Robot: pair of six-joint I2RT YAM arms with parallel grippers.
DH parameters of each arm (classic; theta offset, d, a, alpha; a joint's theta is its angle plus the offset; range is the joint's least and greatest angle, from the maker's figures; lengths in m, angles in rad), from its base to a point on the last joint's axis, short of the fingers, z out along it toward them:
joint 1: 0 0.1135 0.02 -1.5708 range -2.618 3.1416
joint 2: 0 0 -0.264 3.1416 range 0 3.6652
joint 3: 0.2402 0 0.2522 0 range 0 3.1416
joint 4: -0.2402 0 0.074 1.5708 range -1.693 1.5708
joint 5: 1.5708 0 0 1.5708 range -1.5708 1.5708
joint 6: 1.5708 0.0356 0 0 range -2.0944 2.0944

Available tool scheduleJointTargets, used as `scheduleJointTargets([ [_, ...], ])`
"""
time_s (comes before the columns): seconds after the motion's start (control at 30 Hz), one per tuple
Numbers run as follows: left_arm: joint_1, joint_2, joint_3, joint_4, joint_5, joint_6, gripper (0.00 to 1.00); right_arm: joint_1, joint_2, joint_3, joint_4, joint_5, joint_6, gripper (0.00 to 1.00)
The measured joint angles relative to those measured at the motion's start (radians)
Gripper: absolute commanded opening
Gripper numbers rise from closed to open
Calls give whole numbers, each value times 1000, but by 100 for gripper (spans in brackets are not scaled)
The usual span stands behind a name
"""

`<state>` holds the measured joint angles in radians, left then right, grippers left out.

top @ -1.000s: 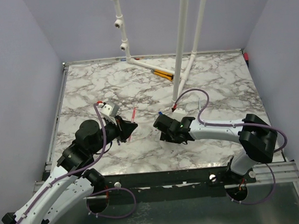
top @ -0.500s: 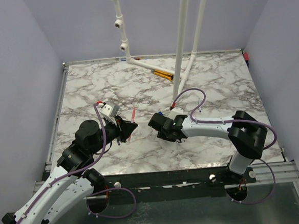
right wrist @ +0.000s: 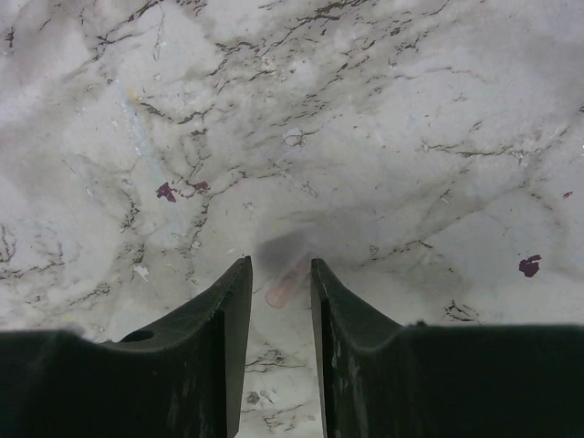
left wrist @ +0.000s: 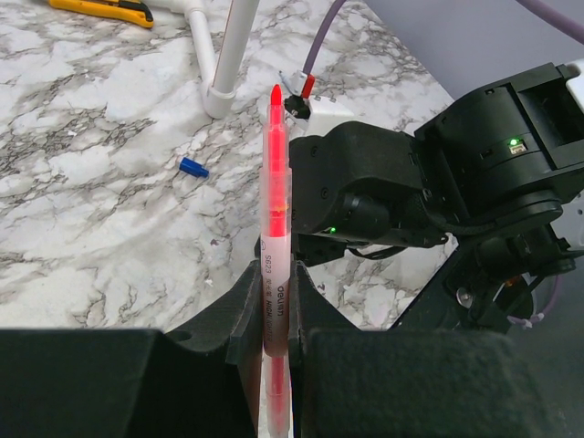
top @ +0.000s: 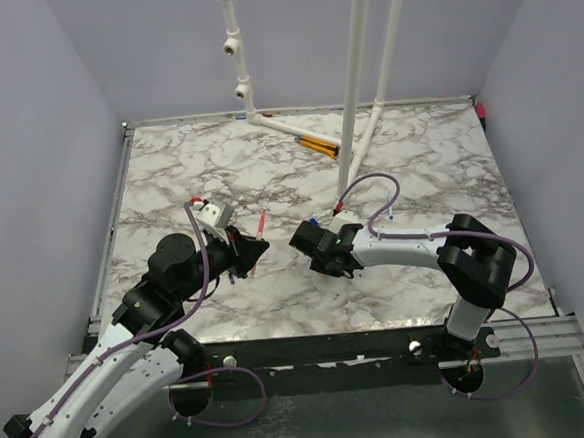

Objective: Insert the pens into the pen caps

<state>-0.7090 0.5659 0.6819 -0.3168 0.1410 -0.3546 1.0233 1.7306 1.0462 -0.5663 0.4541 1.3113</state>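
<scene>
Since the left gripper (left wrist: 274, 306) is clamped low on the pink-red pen (left wrist: 274, 219), the long free tip could wobble and miss the opening. The pink cap (right wrist: 287, 278) sits blurred between the right gripper (right wrist: 278, 274) fingers. I can't tell if it's actually pinched, so a push might skid it across the desk (top: 418, 160). No boxes or trays here, and the blue cap (left wrist: 192, 168) lies on the desk with no pen in it.

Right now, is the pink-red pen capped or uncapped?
Uncapped: the pink-red pen in the left gripper shows a bare pointed tip.
</scene>
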Motion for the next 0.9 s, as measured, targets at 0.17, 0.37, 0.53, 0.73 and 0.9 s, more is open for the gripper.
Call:
scheduleJointTargets([
  [0.17, 0, 5, 0, 0, 0, 0, 0, -10, 1, 0, 5, 0, -3, 31],
  [0.37, 0, 16, 0, 0, 0, 0, 0, -12, 2, -1, 10, -1, -4, 30],
  [0.53, 0, 16, 0, 0, 0, 0, 0, -12, 10, -2, 17, -1, -10, 26],
  [0.73, 0, 16, 0, -1, 0, 0, 0, -12, 18, -2, 21, 0, -20, 25],
  [0.9, 0, 16, 0, -1, 0, 0, 0, -12, 18, -4, 22, 1, -32, 22],
])
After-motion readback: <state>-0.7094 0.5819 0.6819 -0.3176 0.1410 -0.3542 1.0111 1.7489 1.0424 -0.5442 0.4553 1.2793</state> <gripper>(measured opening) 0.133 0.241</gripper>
